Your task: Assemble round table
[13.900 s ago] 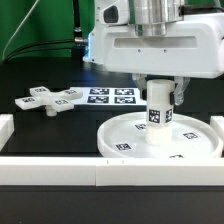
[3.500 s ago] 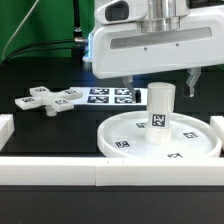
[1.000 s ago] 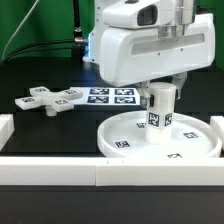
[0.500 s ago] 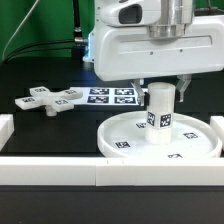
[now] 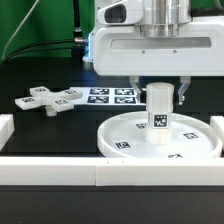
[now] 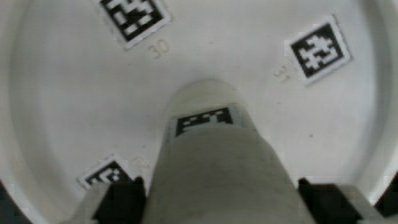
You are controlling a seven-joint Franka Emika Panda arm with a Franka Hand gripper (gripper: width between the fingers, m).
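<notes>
The short thick cylinder leg (image 5: 160, 110) stands upright in the middle of the large rimmed round disc (image 5: 115, 142), which lies flat on the black table. My gripper (image 5: 160, 93) comes down from above and is shut on the leg's upper part, one finger on each side. In the wrist view the leg (image 6: 217, 150) fills the middle, its tag facing the camera, with the dark fingers (image 6: 118, 198) flanking it over the disc (image 6: 71, 100). The gripper (image 6: 217, 200) holds nothing else. The cross-shaped base (image 5: 48, 99) lies apart at the exterior view's left.
The marker board (image 5: 112, 96) lies flat behind the disc, between it and the cross-shaped base. A long white border bar (image 5: 60, 172) runs along the front, and another (image 5: 5, 125) stands at the exterior view's left edge.
Over the last second the hand has turned about the leg's axis until it faces the camera squarely, still closed on the leg. The disc and the base have stayed put.
</notes>
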